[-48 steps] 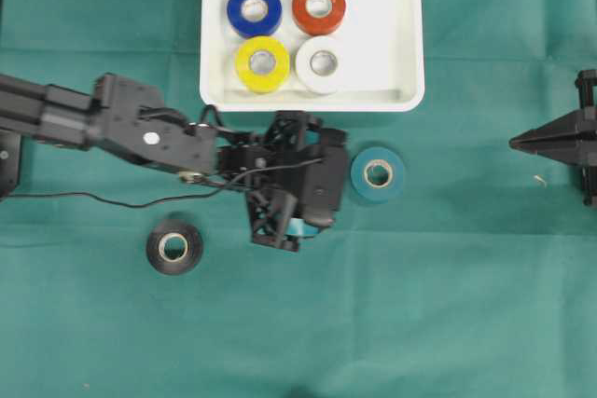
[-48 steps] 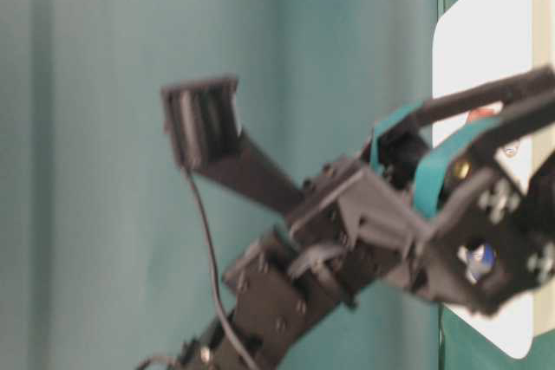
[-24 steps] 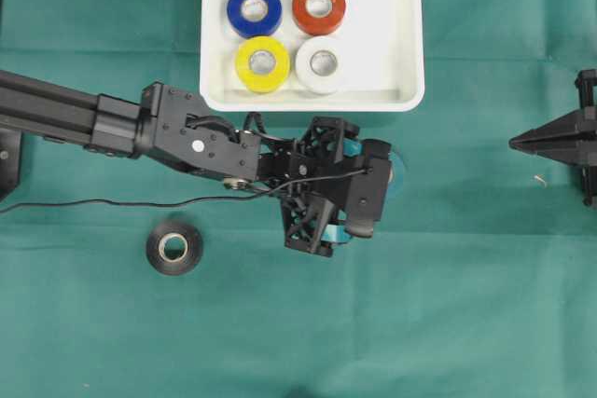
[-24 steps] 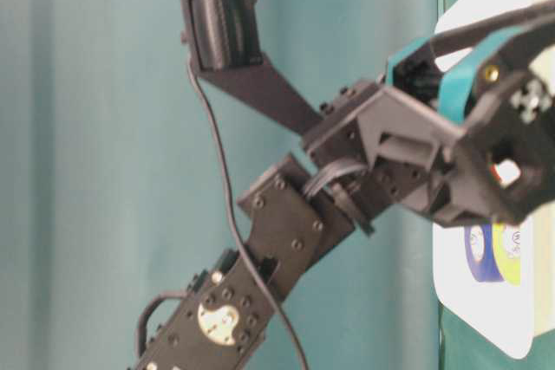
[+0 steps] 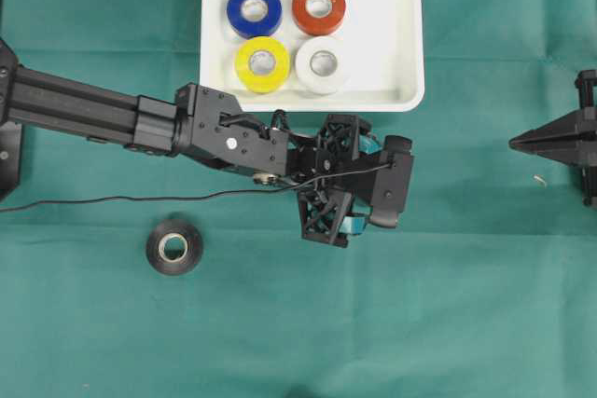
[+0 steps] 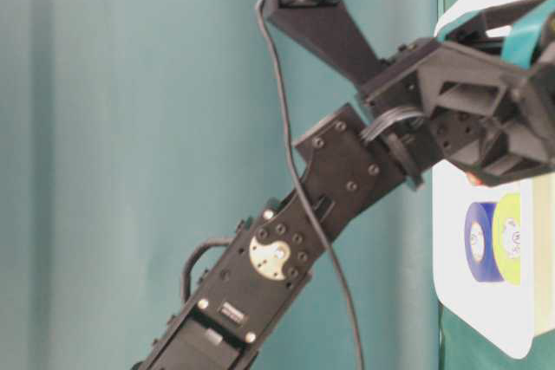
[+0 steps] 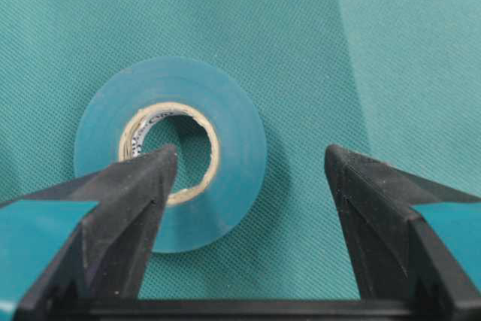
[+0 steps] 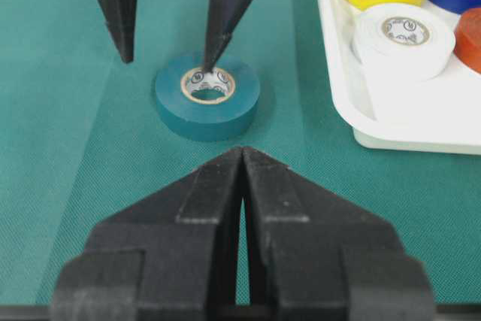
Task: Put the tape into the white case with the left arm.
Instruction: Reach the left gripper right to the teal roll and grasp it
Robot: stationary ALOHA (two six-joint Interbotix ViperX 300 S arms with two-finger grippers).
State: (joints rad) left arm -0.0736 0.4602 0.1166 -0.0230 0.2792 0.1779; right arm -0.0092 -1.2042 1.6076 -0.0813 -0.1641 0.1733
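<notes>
My left arm: black, boxy links, lattice-framed gripper with teal pads, thin black cable trailing. Right gripper: plain black, pointed.

Teal tape roll — 1 item, lying flat on the green cloth, pale cardboard core facing up. Left gripper — 2 dark pointed fingers with teal pads, jaws spread wide. One fingertip sits over the core hole; the other stands over bare cloth beside the roll, apart from it.
</notes>
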